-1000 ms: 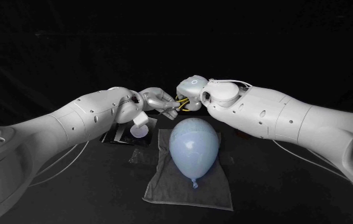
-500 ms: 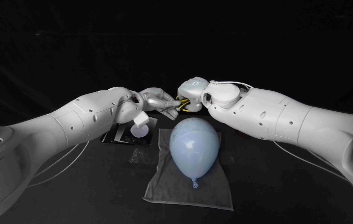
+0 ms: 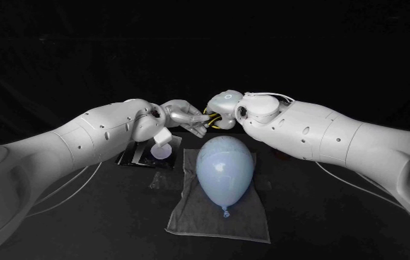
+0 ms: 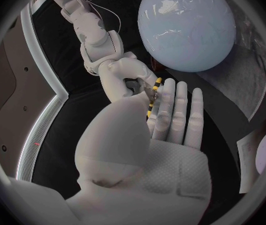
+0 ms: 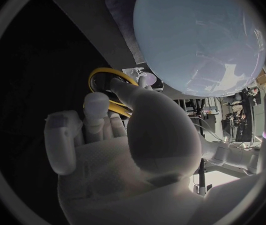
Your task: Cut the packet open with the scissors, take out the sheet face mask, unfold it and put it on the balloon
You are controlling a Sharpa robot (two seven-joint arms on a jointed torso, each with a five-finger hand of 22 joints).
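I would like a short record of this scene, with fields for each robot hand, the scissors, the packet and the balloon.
left robot hand: fingers straight beside scissors, hold unclear
right robot hand: holds scissors by yellow handle
packet: on black tray
balloon: on grey cloth, no mask yet

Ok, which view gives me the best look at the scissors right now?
The right wrist view: the scissors show their yellow handle loop plainly, against the right hand. The left wrist view shows a short yellow-and-black stretch; the head view a yellow speck beside the right hand.
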